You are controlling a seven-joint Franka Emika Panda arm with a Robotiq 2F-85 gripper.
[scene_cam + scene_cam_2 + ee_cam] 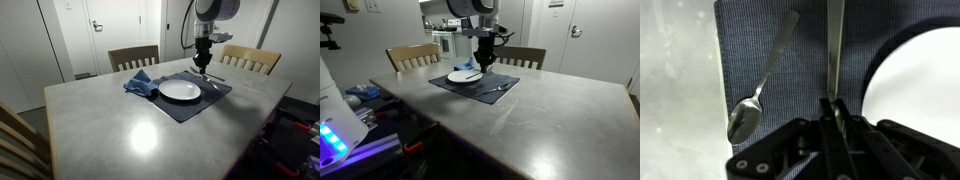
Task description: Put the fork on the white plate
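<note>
The table [120,135] has wide bare surface on the near side of the mat [190,110]. On the mat, the plate [180,90] fills the middle, a blue cloth [140,84] crowds one edge of it, and a spoon [760,85] lies on the opposite side. The gripper [832,108], clamped on the fork [834,45], occupies the narrow strip between spoon and plate. Chairs [133,57] line the table's far edge.
</note>
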